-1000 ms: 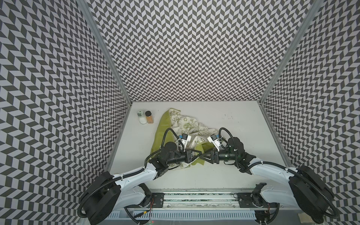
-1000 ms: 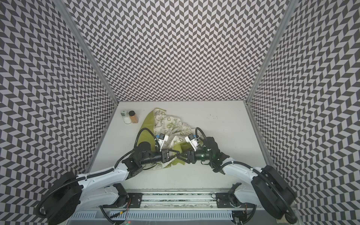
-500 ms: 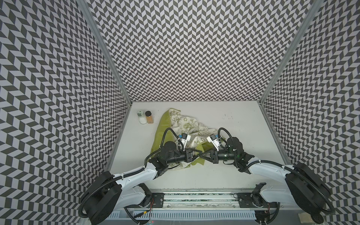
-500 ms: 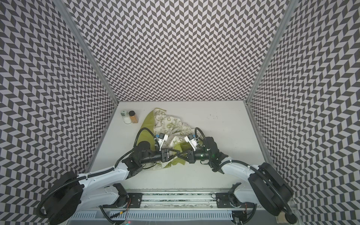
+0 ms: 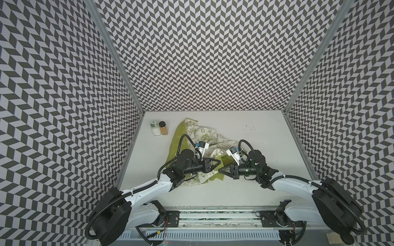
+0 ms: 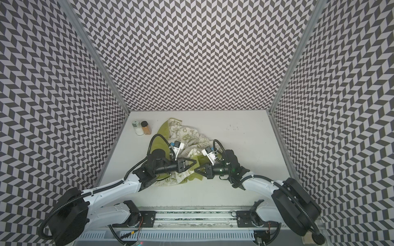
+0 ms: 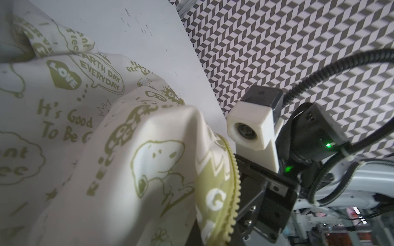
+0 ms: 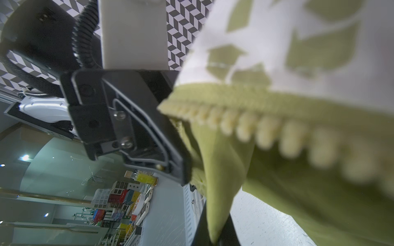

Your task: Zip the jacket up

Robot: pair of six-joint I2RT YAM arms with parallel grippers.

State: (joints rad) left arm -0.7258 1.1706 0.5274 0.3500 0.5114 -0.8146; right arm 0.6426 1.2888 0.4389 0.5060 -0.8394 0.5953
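The jacket [image 5: 202, 134] lies crumpled mid-table in both top views, lime-green with its cream printed lining [image 6: 185, 132] turned up. My left gripper [image 5: 219, 163] and right gripper [image 5: 220, 170] meet tip to tip at its near edge. In the left wrist view the lining [image 7: 149, 161] and a toothed zipper edge [image 7: 233, 191] run down into my left gripper [image 7: 203, 240], which is shut on the jacket. In the right wrist view my right gripper [image 8: 215, 237] is shut on a fold of green fabric [image 8: 221, 170], with the zipper teeth [image 8: 262, 130] just above.
A white bottle [image 5: 155, 128] and a brown spice jar [image 5: 163, 128] stand at the table's back left. Patterned walls enclose the white table [image 5: 266, 191] on three sides. The arm rail [image 5: 213, 215] runs along the front edge.
The right gripper has closed on the green fabric. The left gripper has moved a little up and toward the back, still on the jacket's edge.
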